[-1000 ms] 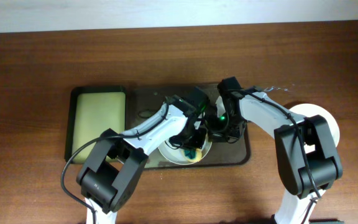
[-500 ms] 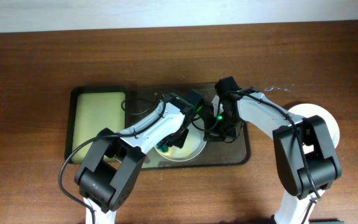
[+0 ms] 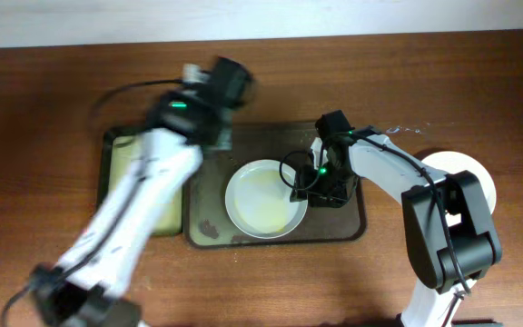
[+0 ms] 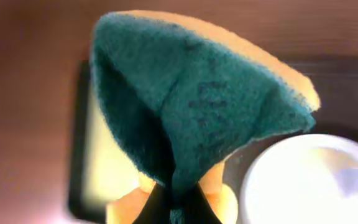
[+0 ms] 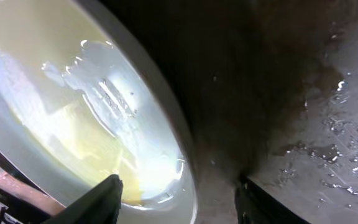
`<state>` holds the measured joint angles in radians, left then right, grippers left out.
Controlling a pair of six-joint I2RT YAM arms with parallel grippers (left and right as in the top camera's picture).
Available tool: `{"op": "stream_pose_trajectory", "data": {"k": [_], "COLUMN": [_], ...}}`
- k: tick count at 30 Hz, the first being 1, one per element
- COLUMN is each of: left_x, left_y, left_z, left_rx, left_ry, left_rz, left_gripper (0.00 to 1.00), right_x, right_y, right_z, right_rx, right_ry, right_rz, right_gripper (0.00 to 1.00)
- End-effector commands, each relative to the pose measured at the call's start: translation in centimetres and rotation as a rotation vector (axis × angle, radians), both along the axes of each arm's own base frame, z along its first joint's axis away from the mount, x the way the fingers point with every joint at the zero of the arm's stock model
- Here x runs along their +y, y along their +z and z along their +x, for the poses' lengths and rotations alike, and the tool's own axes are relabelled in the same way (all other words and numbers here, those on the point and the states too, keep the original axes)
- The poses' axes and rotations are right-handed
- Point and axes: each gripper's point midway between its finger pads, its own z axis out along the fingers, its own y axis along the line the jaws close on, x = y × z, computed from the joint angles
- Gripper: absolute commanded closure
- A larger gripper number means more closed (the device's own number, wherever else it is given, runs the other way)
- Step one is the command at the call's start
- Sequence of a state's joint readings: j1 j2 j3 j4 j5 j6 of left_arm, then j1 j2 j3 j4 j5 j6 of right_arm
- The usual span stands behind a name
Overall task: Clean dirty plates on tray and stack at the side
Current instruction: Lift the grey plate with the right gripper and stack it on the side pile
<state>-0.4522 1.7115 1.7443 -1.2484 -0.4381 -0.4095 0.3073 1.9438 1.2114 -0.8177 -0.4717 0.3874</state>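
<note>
One dirty plate (image 3: pixel 263 198), white with a pale yellow wet film, lies on the dark tray (image 3: pixel 343 227). In the right wrist view the plate (image 5: pixel 73 106) fills the left side. My right gripper (image 5: pixel 179 202) is open, one finger over the plate's inside and one over the wet tray (image 5: pixel 303 93), with the rim between them. My left gripper (image 4: pixel 179 208) is shut on a green and yellow sponge (image 4: pixel 197 106), held in the air above the tray's left end. In the overhead view the left arm (image 3: pixel 184 113) is a blur.
The pale yellow-green sponge tray (image 3: pixel 139 177) sits left of the dark tray. A white plate stack (image 3: pixel 479 182) stands on the table at the right, partly behind the right arm. Water drops (image 3: pixel 407 130) lie beside the tray's far right corner.
My left arm has lifted the sponge off the plate and swung up and to the left. The right gripper has opened at the plate's right rim. The plate now lies uncovered.
</note>
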Motion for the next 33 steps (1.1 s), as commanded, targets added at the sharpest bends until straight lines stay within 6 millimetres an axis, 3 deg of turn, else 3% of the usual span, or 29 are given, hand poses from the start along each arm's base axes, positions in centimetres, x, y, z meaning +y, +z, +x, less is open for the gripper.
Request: {"op": "stream_pose_trajectory", "data": {"k": [1,2,3,4,5,7,9,10,12,16,17,22,26,30,32,33], "left_x": [6.6,8.2,9.3,9.7,9.9,9.8,10.0,10.6,12.2,14.0,14.3,14.4,14.4,14.4,14.4,14.4], "left_y": [1.1,0.6,-0.4,-1.4,-2.9,-6.3,-8.3,-9.2,-9.4,-9.9,-10.9,-14.9,-15.7,-15.7,-15.7,-15.7], "left_z": [-2.2,-2.7,-3.0,-3.1,-3.2,-4.2,-5.1,-5.3,-5.0,-4.3,-4.3,-4.2,-4.3,-4.4,-4.4,-4.4], "left_rx": [0.067,0.104,0.133,0.154,0.180,0.249,0.291,0.294,0.273,0.236,0.229,0.199,0.199,0.202,0.202,0.203], "left_ry": [0.192,0.243,0.282,0.295,0.286,0.269,0.275,0.286,0.327,0.389,0.398,0.396,0.375,0.375,0.374,0.374], "left_rz": [-0.129,-0.164,-0.195,-0.211,-0.221,-0.216,-0.202,-0.170,-0.151,-0.199,-0.204,-0.204,-0.198,-0.198,-0.199,-0.200], "left_gripper": [1.00,1.00,1.00,1.00,1.00,1.00,1.00,1.00,1.00,1.00,1.00,1.00,1.00,1.00,1.00,1.00], "right_x": [-0.5,-0.3,-0.2,0.2,0.5,0.9,0.2,-0.4,-0.8,-2.0,-2.2,-0.1,4.8,8.7,8.8,7.8], "right_y": [-1.0,-1.5,-2.1,-2.5,-2.5,-1.3,0.8,2.9,6.8,11.8,13.6,19.7,25.9,28.0,28.2,29.7], "right_z": [-0.7,-1.2,-1.5,-1.4,-1.1,1.0,3.3,5.2,8.0,10.0,10.3,10.3,8.3,6.6,6.5,6.4], "right_rx": [-0.005,-0.008,-0.023,-0.048,-0.070,-0.135,-0.182,-0.237,-0.345,-0.467,-0.524,-0.821,-1.157,-1.281,-1.282,-1.301], "right_ry": [0.022,0.037,0.056,0.072,0.073,0.070,0.052,0.058,0.089,0.105,0.116,0.188,0.170,0.258,0.296,0.256], "right_rz": [-0.042,-0.055,-0.078,-0.098,-0.106,-0.114,-0.169,-0.225,-0.302,-0.496,-0.595,-0.985,-1.228,-1.270,-1.299,-1.402], "right_gripper": [0.40,0.42,0.59,0.91,0.96,0.96,0.96,0.96,0.96,0.96,0.96,0.96,0.96,0.96,0.96,0.96]}}
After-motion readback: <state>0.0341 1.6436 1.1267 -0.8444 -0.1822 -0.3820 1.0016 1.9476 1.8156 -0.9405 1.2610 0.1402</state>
